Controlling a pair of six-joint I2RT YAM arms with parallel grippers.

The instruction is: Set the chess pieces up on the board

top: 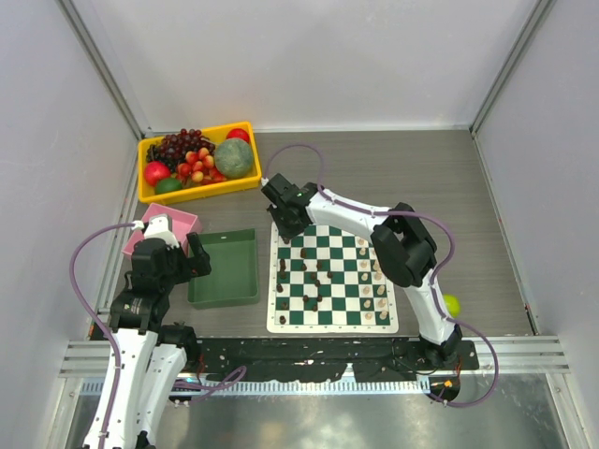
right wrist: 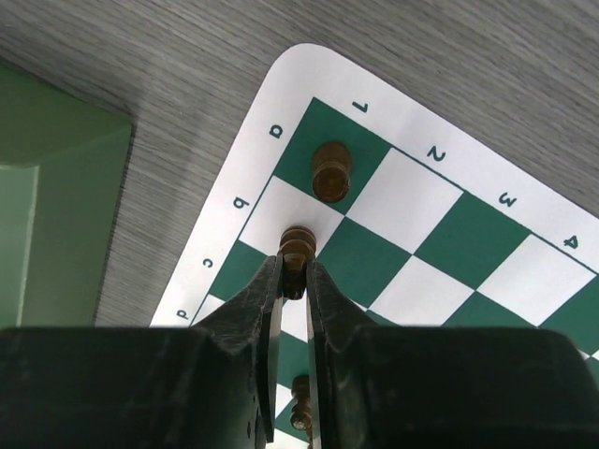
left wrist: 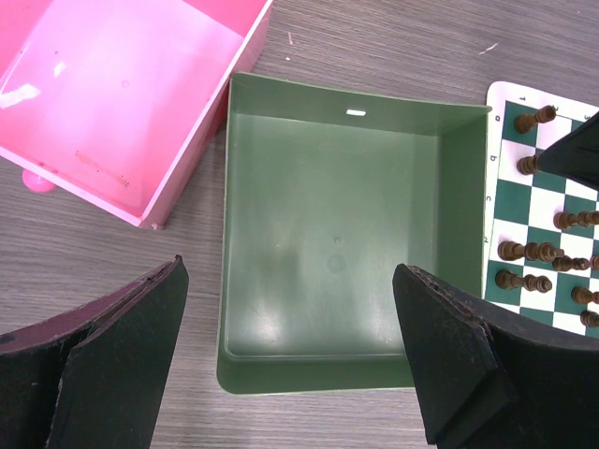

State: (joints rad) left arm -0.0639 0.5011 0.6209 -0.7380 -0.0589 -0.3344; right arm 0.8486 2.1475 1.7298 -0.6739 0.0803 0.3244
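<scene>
Fingers (right wrist: 265, 309) of my right gripper (right wrist: 296, 273) are pinched narrow on 1 dark piece (right wrist: 298, 243), holding it upright over a white square at the rim of the board (right wrist: 309, 79). I cannot tell whether its base touches the square. A corner piece (right wrist: 330, 171), also dark, stands on the green corner square just past the fingertips.

From above, I judge the job partly done. The cream pieces (top: 379, 290), on the side of the board far from these fingers, look lined up in 2 rows. The other dark pieces (top: 318, 276) sit loosely, several out toward the middle squares, so most of what is left is on the dark side. I see no pieces off the board.

My left gripper (left wrist: 290, 281) has its fingers spread wide and holds nothing. The green tray (left wrist: 459, 187) lies directly under them and is empty. The pink box (left wrist: 201, 178), just beyond the left finger, shows nothing inside in the part I can see. The yellow bin (top: 197, 194), well away from both grippers, holds only fruit (top: 192, 154).
</scene>
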